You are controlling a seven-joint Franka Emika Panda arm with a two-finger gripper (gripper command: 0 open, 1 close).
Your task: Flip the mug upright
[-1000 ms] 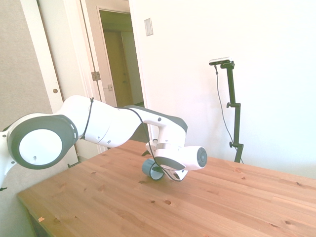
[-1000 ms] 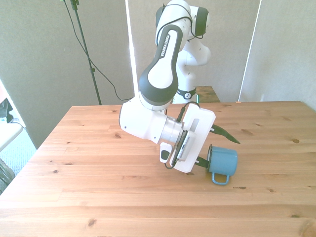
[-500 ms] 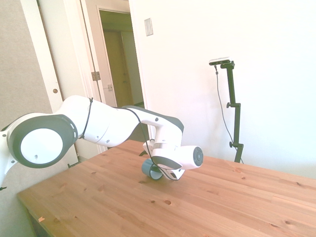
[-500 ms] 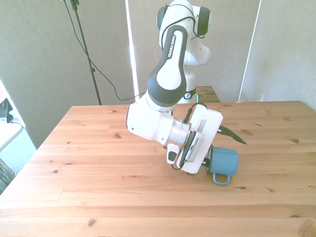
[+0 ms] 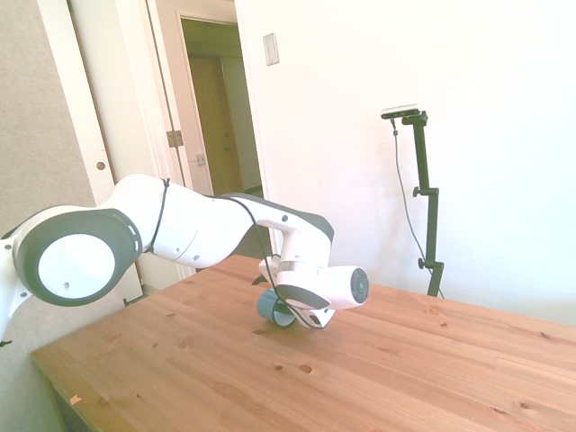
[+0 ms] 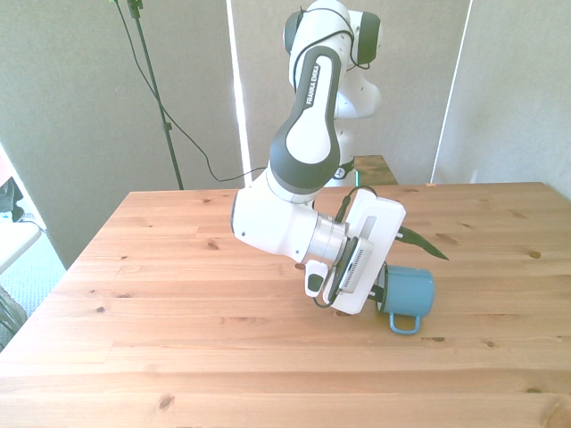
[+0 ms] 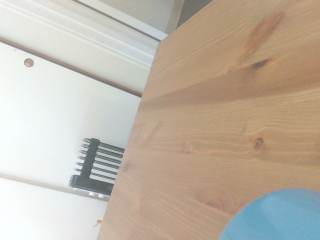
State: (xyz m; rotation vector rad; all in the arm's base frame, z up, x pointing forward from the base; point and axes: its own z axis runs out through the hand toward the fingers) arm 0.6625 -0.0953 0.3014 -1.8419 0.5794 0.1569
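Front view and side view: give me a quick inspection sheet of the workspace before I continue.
Surface: wooden table, bare planks with knots.
Job's things: blue mug on its side, handle toward the camera, mouth facing the gripper.
Clutter: nothing seen.
Grippers: gripper low at the mug's mouth; fingers open.
Cables: black cable looped along the wrist.
Surroundings: grey panels behind; open doorway in the side view.

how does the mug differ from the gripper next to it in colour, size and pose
Colour: the mug is blue, while the gripper is white with dark parts.
Size: the mug is smaller than the gripper.
Pose: the mug lies on its side on the table with its loop handle toward the camera in the front view; the gripper hangs tilted off the arm, pressed against the mug's mouth end.
Both are low over the same tabletop.
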